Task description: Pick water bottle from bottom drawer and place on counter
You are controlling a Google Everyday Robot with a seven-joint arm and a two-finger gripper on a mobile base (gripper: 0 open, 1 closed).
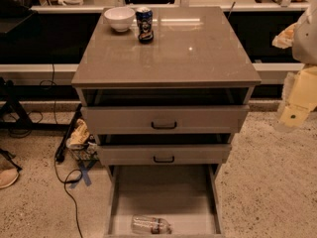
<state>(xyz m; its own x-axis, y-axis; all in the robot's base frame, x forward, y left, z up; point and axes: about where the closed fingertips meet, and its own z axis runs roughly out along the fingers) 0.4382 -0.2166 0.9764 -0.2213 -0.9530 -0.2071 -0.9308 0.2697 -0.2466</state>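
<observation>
The water bottle (151, 225), clear with a dark label band, lies on its side near the front of the bottom drawer (163, 190), which is pulled fully out. The glossy grey-beige counter (193, 48) tops the cabinet above it. My gripper (293, 114), on a pale yellowish arm, hangs at the far right edge of the view. It is higher than the counter, well to the right of the cabinet and far above the bottle. It holds nothing that I can see.
A white bowl (119, 18) and a dark blue can (144, 24) stand at the counter's back left. Two upper drawers with black handles (164, 126) are slightly open. Cables and clutter (79, 140) lie on the floor at left. A pale ledge (34, 73) runs behind.
</observation>
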